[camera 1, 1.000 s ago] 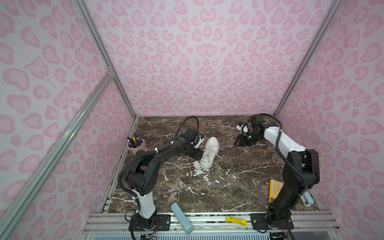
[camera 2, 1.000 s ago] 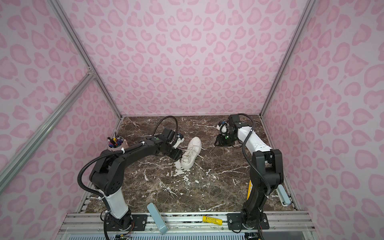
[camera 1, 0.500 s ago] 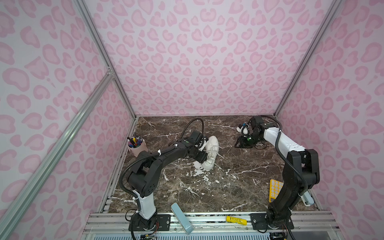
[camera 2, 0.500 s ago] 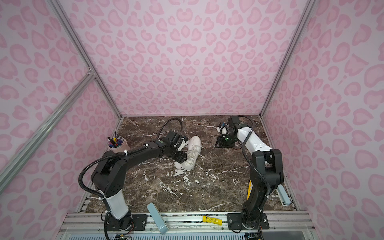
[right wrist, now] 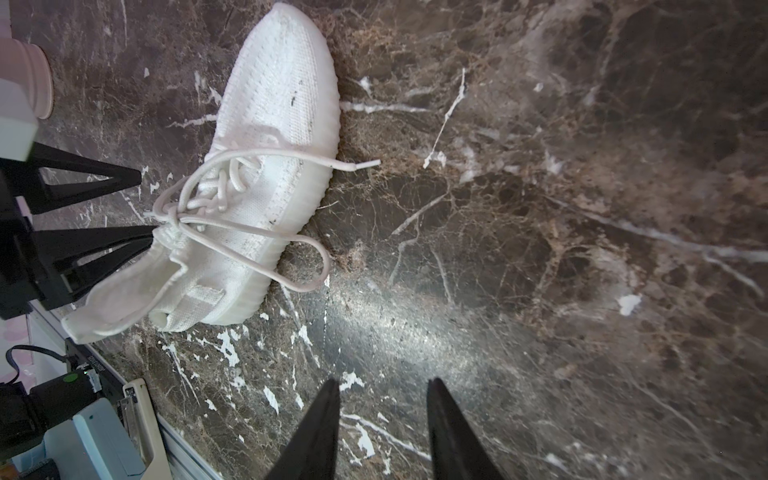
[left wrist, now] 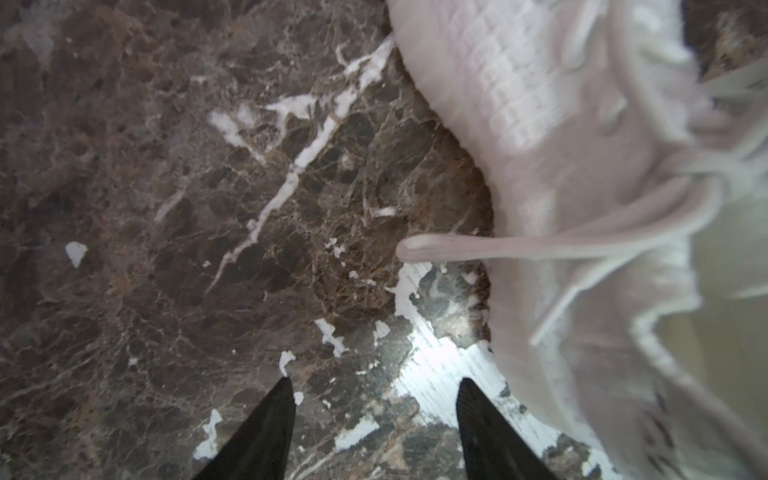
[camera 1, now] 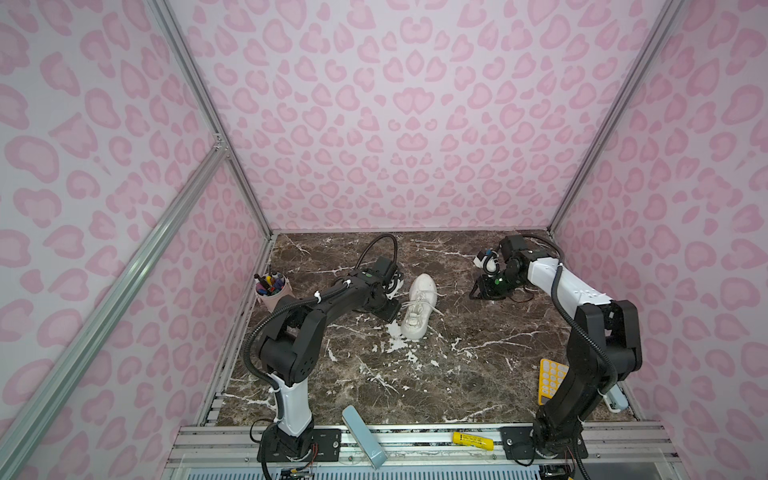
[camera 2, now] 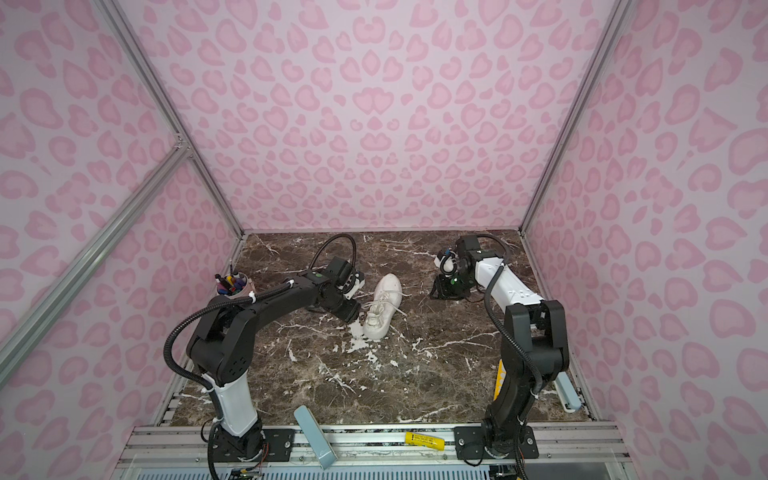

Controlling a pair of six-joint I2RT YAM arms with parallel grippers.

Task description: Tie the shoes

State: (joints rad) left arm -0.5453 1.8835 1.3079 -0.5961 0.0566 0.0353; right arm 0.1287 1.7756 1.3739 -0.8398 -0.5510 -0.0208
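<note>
The shoes are a single white knit sneaker (camera 1: pixel 419 307) (camera 2: pixel 382 309) lying mid-table in both top views, toe toward the back wall. Its thin white laces (right wrist: pixel 232 191) are bunched over the tongue. One lace loop (right wrist: pixel 316 270) and a loose lace end (right wrist: pixel 365 165) trail onto the marble. My left gripper (camera 1: pixel 390 315) (camera 2: pixel 353 312) (left wrist: pixel 374 380) stands open at the shoe's left side. One of its fingers (right wrist: pixel 104 243) reaches the collar, and a lace tip (left wrist: pixel 415 249) lies ahead of it. Well off to the shoe's right, my right gripper (camera 1: pixel 476 291) (camera 2: pixel 434 293) (right wrist: pixel 383 381) is open and empty.
A pink cup of pens (camera 1: pixel 272 291) stands by the left wall. A grey-blue bar (camera 1: pixel 363 436) and a yellow tube (camera 1: pixel 471 440) lie on the front rail. A yellow pad (camera 1: pixel 550 378) sits near the right arm's base. Pink patterned walls close in three sides.
Half a second ago the left gripper was closer in at the shoe's left side; it has since drawn back slightly. The right arm has barely moved.
</note>
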